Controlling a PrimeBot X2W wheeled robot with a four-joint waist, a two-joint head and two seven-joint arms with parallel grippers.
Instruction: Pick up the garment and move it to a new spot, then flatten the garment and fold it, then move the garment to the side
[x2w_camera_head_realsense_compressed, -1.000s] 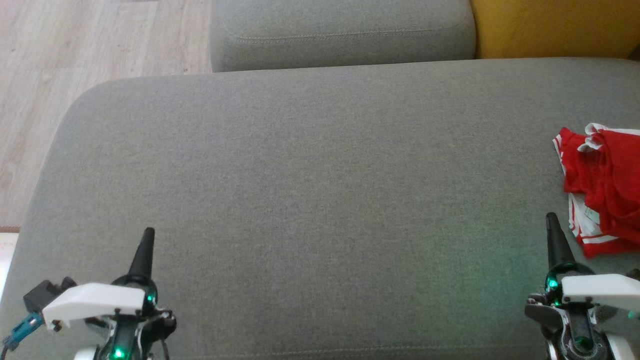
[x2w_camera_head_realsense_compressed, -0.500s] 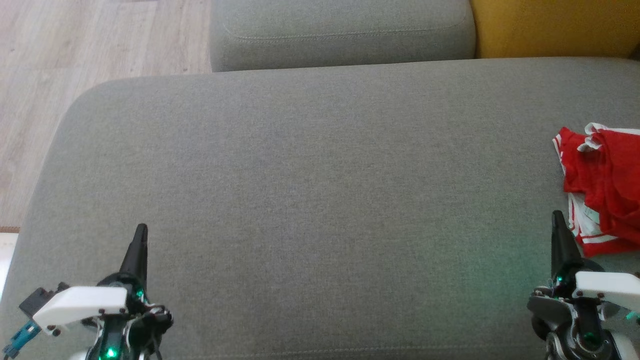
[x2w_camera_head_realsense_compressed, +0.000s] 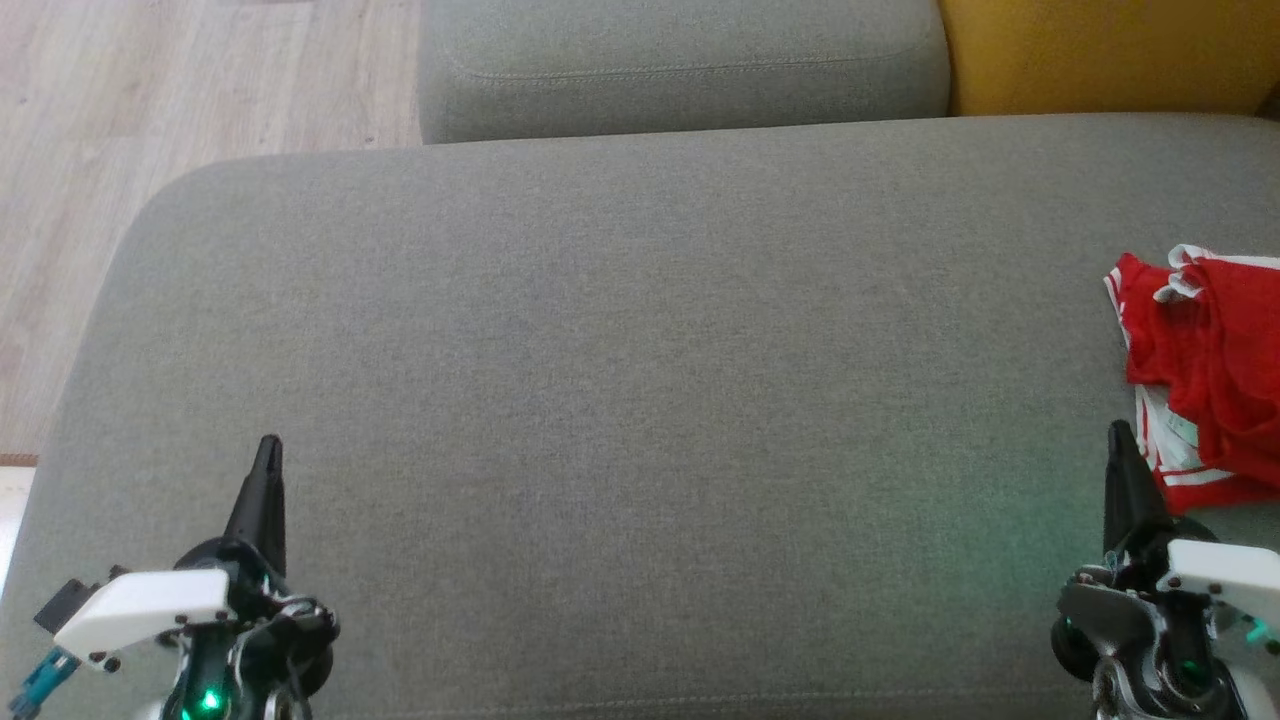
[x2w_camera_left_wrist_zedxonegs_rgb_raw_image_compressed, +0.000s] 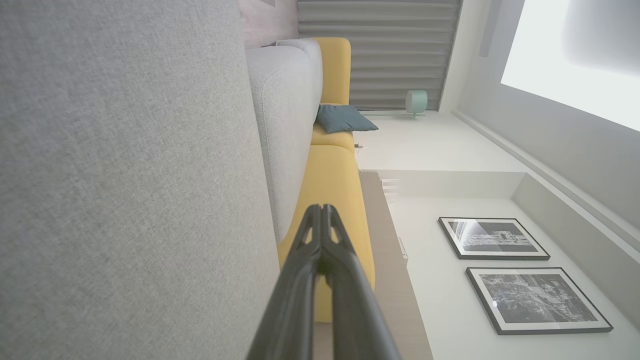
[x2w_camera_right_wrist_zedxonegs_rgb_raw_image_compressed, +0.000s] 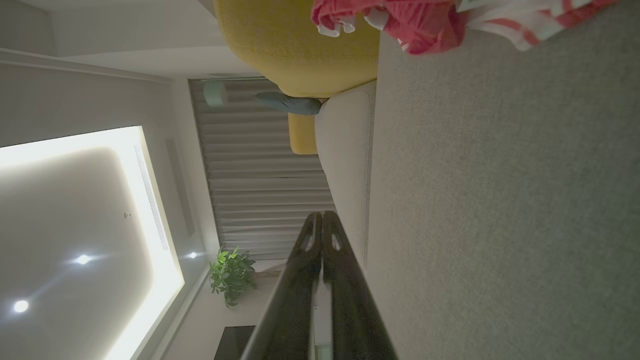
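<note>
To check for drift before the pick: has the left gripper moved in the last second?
Yes. The left gripper has shifted leftwards, toward the grey cushion's left edge.

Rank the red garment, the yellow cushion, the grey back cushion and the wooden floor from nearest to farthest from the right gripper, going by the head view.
From the right gripper:
1. Red garment, just to its right, at the view's right edge.
2. Yellow cushion, top right.
3. Grey back cushion, top middle.
4. Wooden floor, top left.
</note>
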